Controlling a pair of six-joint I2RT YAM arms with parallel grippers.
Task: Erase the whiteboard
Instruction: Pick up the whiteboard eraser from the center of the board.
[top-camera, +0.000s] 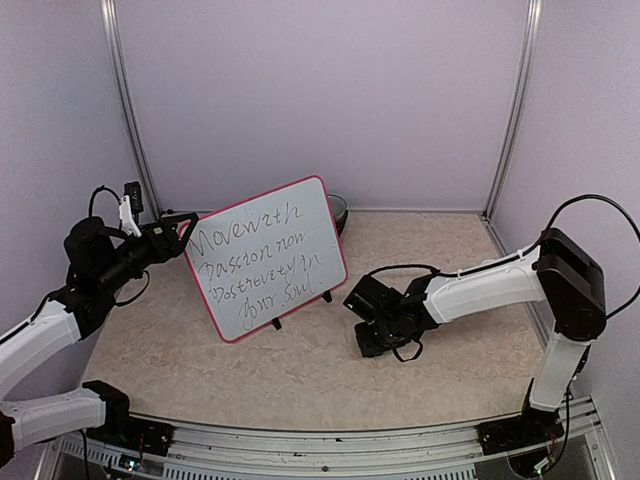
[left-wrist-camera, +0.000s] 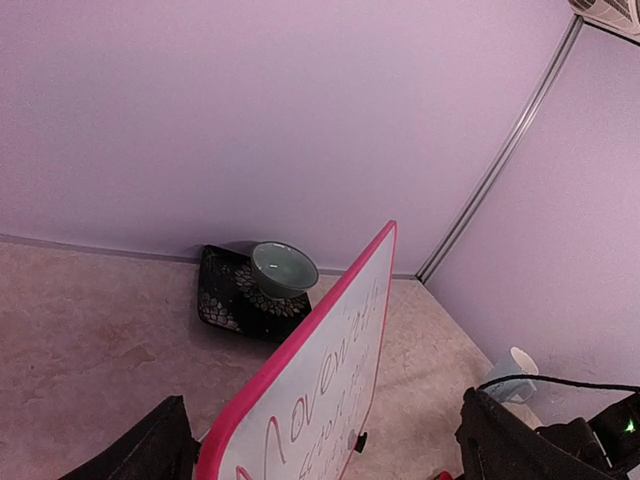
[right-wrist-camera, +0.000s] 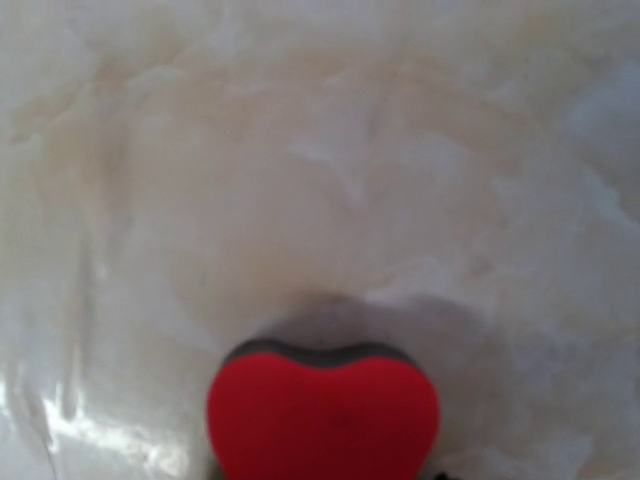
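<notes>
Left pincer (top-camera: 186, 222): fingers apart, with the top corner of the propped, written-on whiteboard (top-camera: 265, 258) between them. Right pincer (top-camera: 370, 338): lowered to the desk (top-camera: 300, 375), a red eraser (right-wrist-camera: 322, 420) directly beneath it, perhaps gripped; you cannot tell.

So the whiteboard (top-camera: 268, 262) is standing on its little black feet, leaning back a bit, over toward my left side. It's got a thin pink-red frame with rounded corners, and the white face is full of dark handwriting, four scrawly lines, not wiped at all.
</notes>
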